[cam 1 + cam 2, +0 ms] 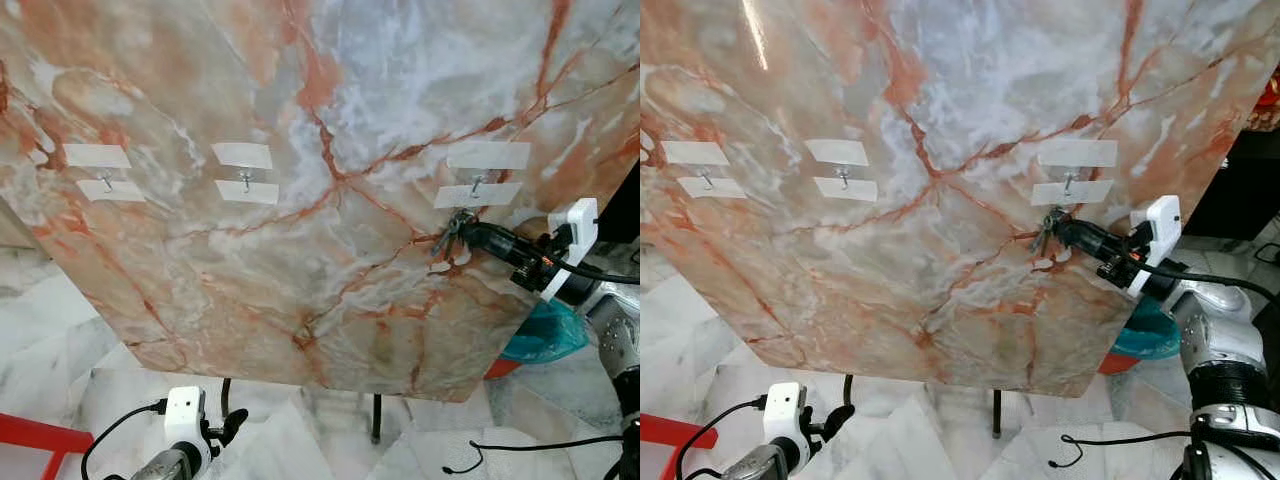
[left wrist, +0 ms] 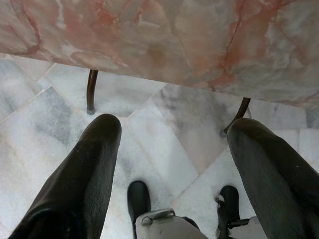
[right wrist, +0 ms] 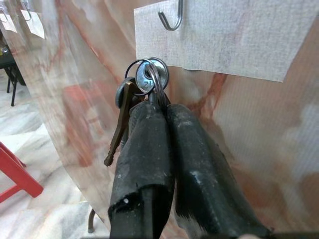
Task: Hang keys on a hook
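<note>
Black fingers [image 3: 149,164] of our right gripper [image 3: 158,107] sit pressed together on the keys [image 3: 142,84], pinching the ring bunch with one brass key dangling off to the side. We hold them right against the marble panel [image 1: 300,250], just below the rightmost hook [image 3: 172,17], which is stuck on with two white tape strips [image 1: 487,155]. Keys are near the hook but not on it yet, so we judge this as the approach-to-hook step, with the hang itself not done. Next move likely calls for lifting the ring above the hook tip, then lowering it over and letting go. Two more hooks [image 1: 245,180] sit further left, unused. Our left gripper [image 2: 169,149] hangs idle down by the marble floor [image 2: 164,129], fingers spread wide, holding nothing.
</note>
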You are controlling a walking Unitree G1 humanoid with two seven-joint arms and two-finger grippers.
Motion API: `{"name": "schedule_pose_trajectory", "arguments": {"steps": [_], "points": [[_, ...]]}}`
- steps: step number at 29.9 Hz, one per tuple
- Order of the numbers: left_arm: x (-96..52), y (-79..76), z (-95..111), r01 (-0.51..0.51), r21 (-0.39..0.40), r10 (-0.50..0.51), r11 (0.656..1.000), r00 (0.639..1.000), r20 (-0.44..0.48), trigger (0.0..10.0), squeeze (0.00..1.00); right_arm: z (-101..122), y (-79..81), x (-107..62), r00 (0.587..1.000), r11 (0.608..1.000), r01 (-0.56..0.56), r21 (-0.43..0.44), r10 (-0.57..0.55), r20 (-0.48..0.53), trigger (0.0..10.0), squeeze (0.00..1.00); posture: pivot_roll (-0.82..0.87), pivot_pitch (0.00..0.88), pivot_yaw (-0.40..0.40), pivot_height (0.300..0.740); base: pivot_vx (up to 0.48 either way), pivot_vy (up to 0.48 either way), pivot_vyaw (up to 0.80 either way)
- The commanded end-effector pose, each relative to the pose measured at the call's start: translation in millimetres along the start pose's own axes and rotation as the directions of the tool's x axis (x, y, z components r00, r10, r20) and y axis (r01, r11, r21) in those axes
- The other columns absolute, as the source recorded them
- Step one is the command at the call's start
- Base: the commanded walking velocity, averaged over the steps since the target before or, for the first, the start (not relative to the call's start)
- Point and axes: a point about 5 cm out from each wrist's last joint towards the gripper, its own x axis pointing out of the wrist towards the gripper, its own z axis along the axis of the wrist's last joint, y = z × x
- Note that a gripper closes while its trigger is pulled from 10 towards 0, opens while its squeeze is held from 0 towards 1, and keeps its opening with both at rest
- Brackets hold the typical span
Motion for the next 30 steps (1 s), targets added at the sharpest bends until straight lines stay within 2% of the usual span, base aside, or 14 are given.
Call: {"name": "schedule_pose_trajectory", "arguments": {"steps": [1, 30], "points": [[-1.7, 2.0, -5.0, 0.002, -0.002, -0.002, 1.000, 1.000, -0.031, 10.0, 0.00, 9.8, -1.8, -5.1, 1.000, 0.999, -0.001, -0.040, 0.002, 0.031, 10.0, 0.00, 0.06, 0.056, 0.048, 0.740, 0.000, 0.000, 0.00], [0.1, 0.6, -1.4, 0.010, 0.008, -0.009, 1.000, 1.000, -0.024, 10.0, 0.00, 21.4, 0.0, 4.2, 0.997, 0.996, -0.051, -0.078, 0.054, 0.049, 10.0, 0.00, 0.06, 0.062, 0.050, 0.740, 0.000, 0.000, 0.00]]}}
